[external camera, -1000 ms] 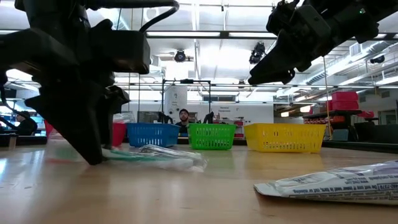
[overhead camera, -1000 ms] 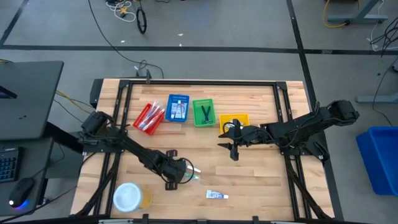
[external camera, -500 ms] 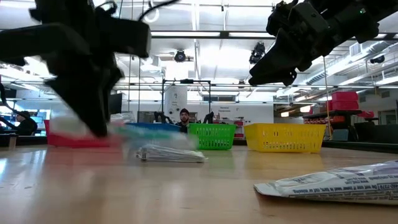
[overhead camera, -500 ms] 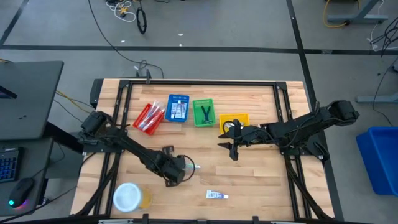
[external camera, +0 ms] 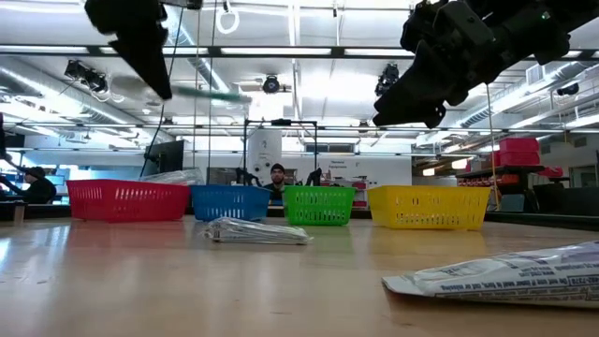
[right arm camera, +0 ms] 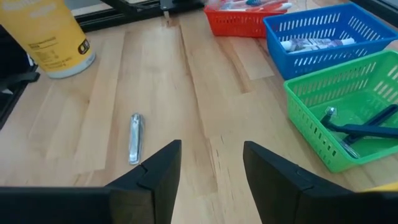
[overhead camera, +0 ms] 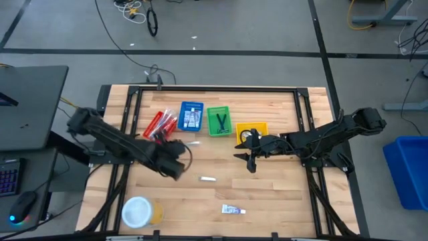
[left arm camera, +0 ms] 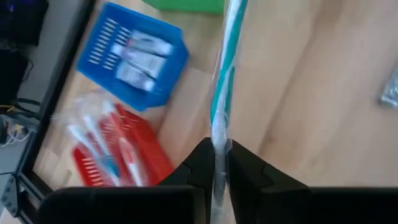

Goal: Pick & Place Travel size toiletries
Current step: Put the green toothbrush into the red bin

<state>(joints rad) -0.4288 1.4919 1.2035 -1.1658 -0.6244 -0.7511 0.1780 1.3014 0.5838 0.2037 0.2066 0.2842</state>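
Observation:
My left gripper [overhead camera: 179, 151] is high above the table, near the red bin [overhead camera: 160, 126], and is shut on a teal-and-white toothbrush [left arm camera: 224, 74] in a clear wrapper. The low view shows the toothbrush [external camera: 201, 92] sticking out from the fingertips. A silvery packet [overhead camera: 207, 179] lies flat mid-table. A white-and-blue tube [overhead camera: 232, 210] lies flat near the front edge. My right gripper [overhead camera: 247, 155] hovers open in front of the yellow bin [overhead camera: 253, 130], with nothing between its fingers [right arm camera: 155, 171]. My left gripper pinches the wrapped toothbrush near one end [left arm camera: 219, 140] between its two fingers. The fingers slant down from above. The rest of the toothbrush runs out ahead of the fingertips. It is lifted clear of the table.
The red bin, blue bin [overhead camera: 192, 116], green bin [overhead camera: 219, 120] and yellow bin stand in a row at the far side, with items in the first three. A white-lidded yellow jar [overhead camera: 139, 212] stands at the near left corner. Bare wood lies between the arms.
My left gripper has shut on the toothbrush, lifted it off the table and carried it up toward the far left, near the red bin, tipping as it rose. The silvery packet that lay beside the toothbrush has stayed on the table.

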